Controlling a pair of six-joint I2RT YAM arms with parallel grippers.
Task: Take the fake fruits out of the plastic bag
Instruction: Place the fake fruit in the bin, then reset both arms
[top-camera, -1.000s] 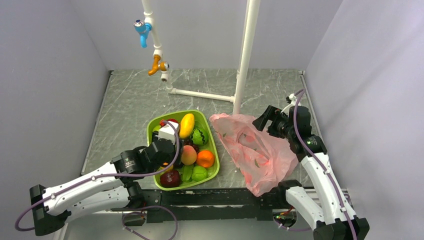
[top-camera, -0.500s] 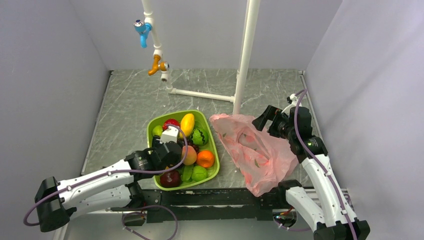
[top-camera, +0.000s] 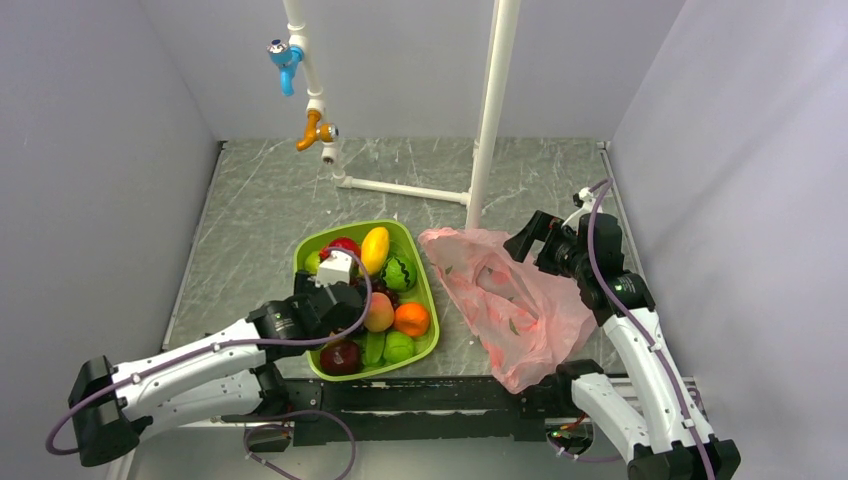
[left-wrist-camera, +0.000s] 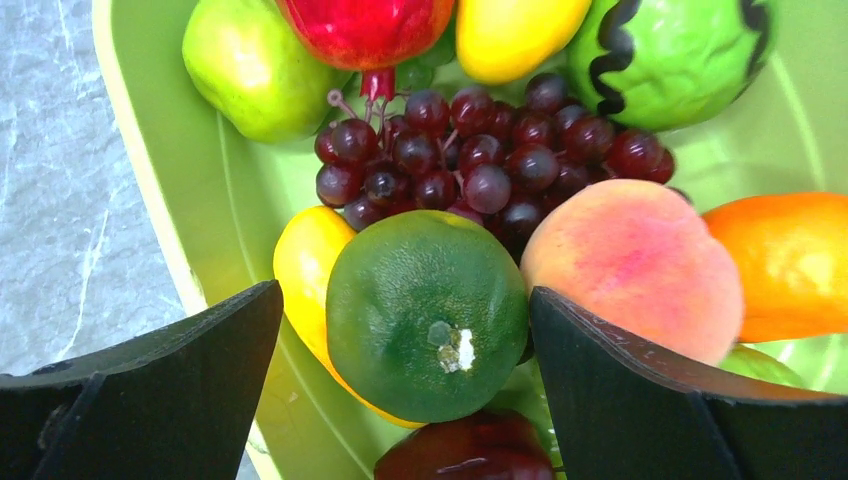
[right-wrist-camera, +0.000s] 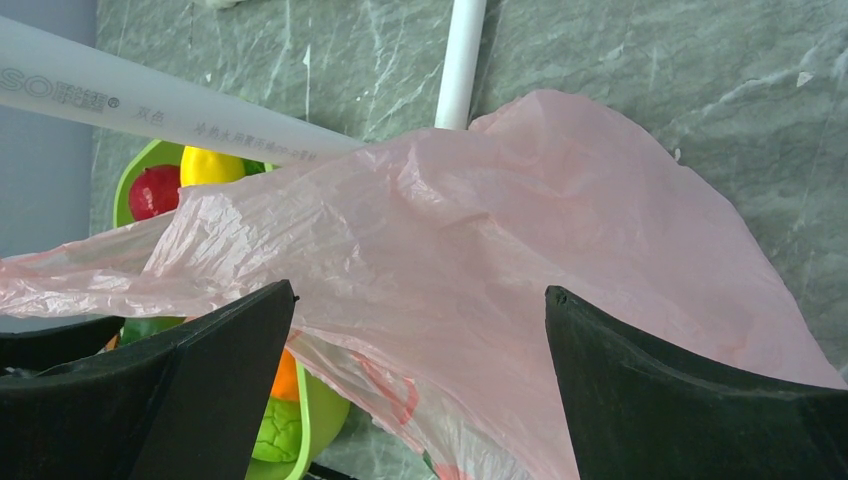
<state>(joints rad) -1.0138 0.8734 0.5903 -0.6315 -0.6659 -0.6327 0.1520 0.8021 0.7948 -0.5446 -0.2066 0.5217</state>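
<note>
Left gripper (left-wrist-camera: 405, 300) hangs over the near half of the tray (left-wrist-camera: 180, 200). Its jaws are spread wide, one finger (left-wrist-camera: 150, 390) on either side of the green fruit (left-wrist-camera: 425, 315), and neither visibly presses it. The green fruit lies in the tray against a yellow fruit (left-wrist-camera: 305, 265). The maroon apple (left-wrist-camera: 470, 455) is just nearer, and the peach (left-wrist-camera: 635, 265) is close on its right (whether they touch cannot be settled from the wrist view). The orange (left-wrist-camera: 790, 260) lies beside the peach. The grapes (left-wrist-camera: 480, 150) lie just beyond the green fruit. The red apple (left-wrist-camera: 365, 25) sits at the tray's far end, next to the mango (left-wrist-camera: 510, 30). All three task fruits are in the tray, outside the bag (top-camera: 510, 300).

The bag lies crumpled on the table (top-camera: 260, 200) just right of the tray, its near end at the table's near edge. Right gripper (right-wrist-camera: 420, 290) is over the bag's far right part with its jaws spread wide and pink film beneath and between them. No film is caught. Beyond the bag a white pipe (top-camera: 490, 110) stands upright.
</note>
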